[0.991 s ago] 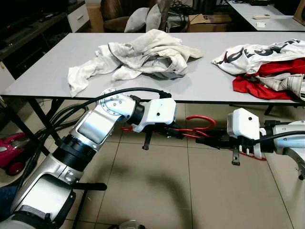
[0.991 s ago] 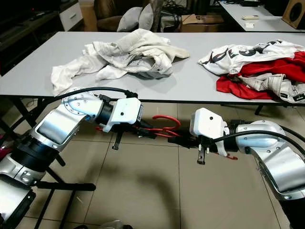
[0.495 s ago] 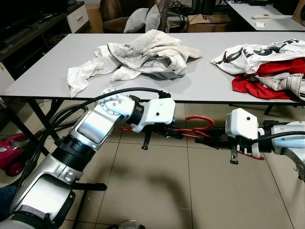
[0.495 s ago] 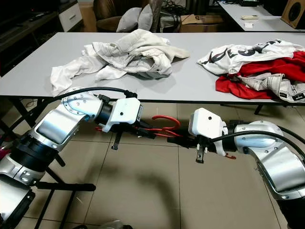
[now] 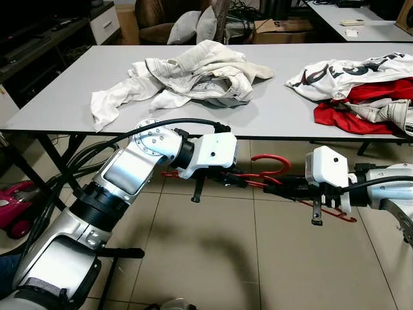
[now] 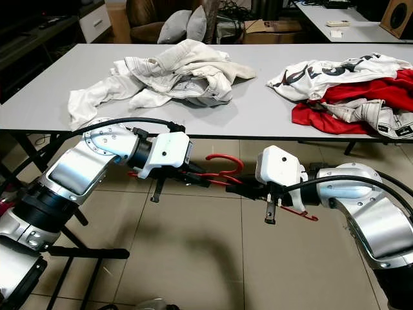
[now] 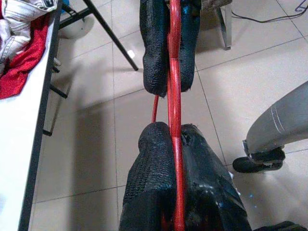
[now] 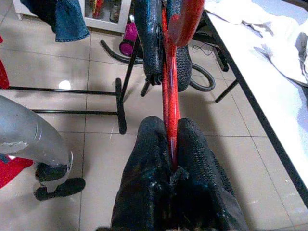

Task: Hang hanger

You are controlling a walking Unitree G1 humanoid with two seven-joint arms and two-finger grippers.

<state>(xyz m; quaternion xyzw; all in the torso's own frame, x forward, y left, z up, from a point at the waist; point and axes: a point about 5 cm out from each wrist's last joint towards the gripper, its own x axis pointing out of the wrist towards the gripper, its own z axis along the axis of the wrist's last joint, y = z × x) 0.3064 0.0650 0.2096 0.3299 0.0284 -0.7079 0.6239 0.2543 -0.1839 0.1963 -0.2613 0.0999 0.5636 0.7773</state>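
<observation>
Much of the hanger (image 5: pixel 268 169) is hidden: both claws and their white wrist housings cover its middle, and only the hook, a stretch of bar between the claws and a tip beyond each wrist can be seen. There is one hanger, red and thin, its hook curving upward just under the counter (image 5: pixel 64 97) edge. It hangs in the air above the tiled floor (image 5: pixel 226 258), below and in front of the counter, between the two arms.

The left claw (image 7: pixel 174 139) is closed tight on the red bar, its two black fingers (image 7: pixel 149 183) pressed against it from either side. The right claw (image 8: pixel 171 137) is likewise clamped on the bar, fingers touching it on both sides. In each wrist view the other claw's fingers show further along the same bar, so the two grips sit near each other.

Two heaps of clothes lie on the counter: a white heap (image 5: pixel 187 74) toward the left, and a red and white heap (image 5: pixel 361 93) at the right, cut off by the frame edge. How many garments each heap holds cannot be told.
</observation>
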